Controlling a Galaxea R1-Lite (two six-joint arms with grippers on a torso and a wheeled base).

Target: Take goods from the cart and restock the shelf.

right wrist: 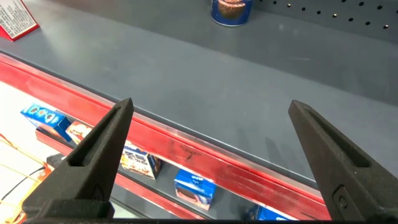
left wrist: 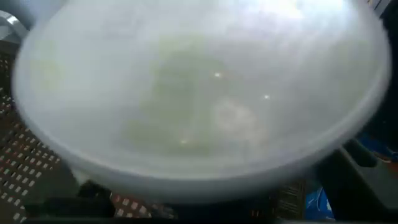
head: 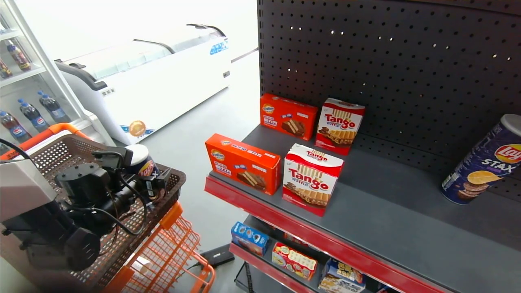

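Observation:
A chip can (head: 140, 162) with a white lid and dark blue body is at the cart basket (head: 61, 148), a brown perforated bin on an orange frame. My left gripper (head: 156, 185) is open around this can, and its translucent lid (left wrist: 199, 93) sits right in front of the left wrist camera. My right gripper (right wrist: 211, 162) is open with nothing between its fingers, hovering above the front edge of the grey top shelf (right wrist: 236, 81). A matching chip can (head: 484, 162) stands near the pegboard at the right of the shelf (head: 386, 211).
Two orange biscuit boxes (head: 243, 163) and two red-and-white wafer boxes (head: 311, 179) stand at the shelf's left end. The middle of the shelf is bare. Lower shelves (head: 293, 260) hold small boxes. A chest freezer (head: 154, 77) and drinks fridge (head: 24, 101) stand behind the cart.

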